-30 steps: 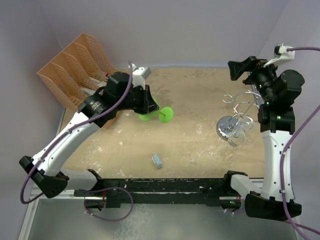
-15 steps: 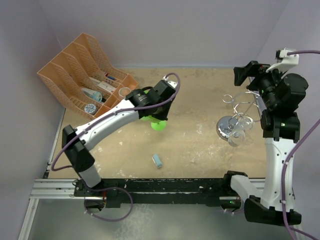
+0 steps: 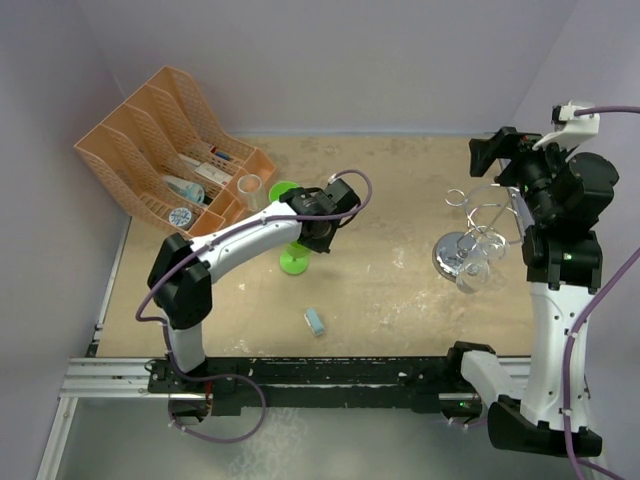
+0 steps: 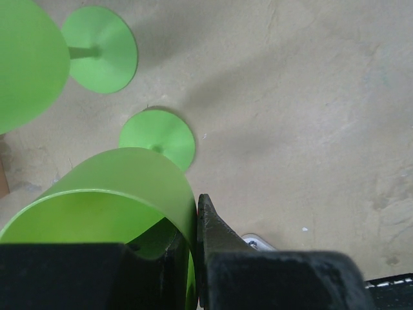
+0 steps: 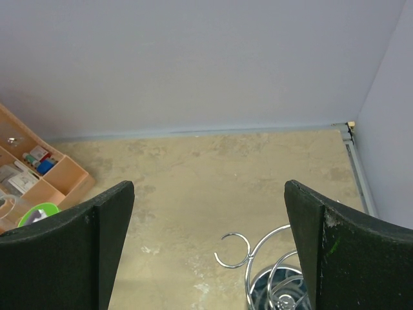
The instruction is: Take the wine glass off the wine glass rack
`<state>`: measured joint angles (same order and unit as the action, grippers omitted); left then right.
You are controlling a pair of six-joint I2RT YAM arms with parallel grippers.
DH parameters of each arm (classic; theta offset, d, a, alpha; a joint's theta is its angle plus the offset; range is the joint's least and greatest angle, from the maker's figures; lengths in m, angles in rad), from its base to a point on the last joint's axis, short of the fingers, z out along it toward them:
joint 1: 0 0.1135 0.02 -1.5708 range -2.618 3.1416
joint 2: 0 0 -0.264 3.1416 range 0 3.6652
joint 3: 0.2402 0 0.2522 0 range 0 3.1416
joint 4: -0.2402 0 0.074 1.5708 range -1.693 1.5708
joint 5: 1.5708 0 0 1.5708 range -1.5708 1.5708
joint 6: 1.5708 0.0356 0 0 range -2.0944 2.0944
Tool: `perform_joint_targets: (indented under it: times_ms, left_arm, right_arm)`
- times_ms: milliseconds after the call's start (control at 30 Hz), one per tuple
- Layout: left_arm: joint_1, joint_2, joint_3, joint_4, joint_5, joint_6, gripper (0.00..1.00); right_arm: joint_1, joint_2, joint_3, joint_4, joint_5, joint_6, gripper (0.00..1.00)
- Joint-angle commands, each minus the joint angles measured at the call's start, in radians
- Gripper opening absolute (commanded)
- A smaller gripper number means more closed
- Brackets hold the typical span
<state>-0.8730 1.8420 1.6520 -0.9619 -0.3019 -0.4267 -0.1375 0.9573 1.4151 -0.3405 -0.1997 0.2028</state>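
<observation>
Green plastic wine glass (image 4: pixel 116 187), pinched at the rim by the left gripper (image 4: pixel 184 226) so it hangs foot-down for placement, is well apart from the chrome wire wine glass rack (image 3: pixel 478 240), above which the right gripper (image 5: pixel 208 194) hovers, jaws spread.

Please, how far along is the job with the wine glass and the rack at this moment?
Not done yet: the green wine glass is away from the chrome rack, over the middle of the table. In hand: the left claw is shut on its rim. Left: to set it down and let go; whether its foot touches the surface cannot be told. The right claw is open above the rack, holding nothing.
</observation>
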Motion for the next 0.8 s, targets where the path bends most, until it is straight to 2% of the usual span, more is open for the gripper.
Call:
perform_joint_targets:
  times_ms: [0, 200, 367, 767]
  left_arm:
    - [0.034, -0.034, -0.079, 0.053, -0.030, 0.000, 0.00]
    - [0.057, -0.055, -0.133, 0.086, -0.016, -0.003, 0.00]
    - [0.072, -0.069, -0.155, 0.092, -0.014, -0.005, 0.05]
    - [0.071, -0.159, -0.139, 0.088, -0.014, -0.013, 0.33]
  right_arm:
    - [0.001, -0.012, -0.003, 0.029, -0.015, -0.012, 1.00]
    - [0.001, -0.013, -0.019, 0.032, -0.047, -0.004, 1.00]
    - [0.001, -0.022, -0.032, 0.039, -0.065, 0.004, 1.00]
    - [0.001, -0.006, -0.027, 0.051, -0.113, 0.023, 1.00]
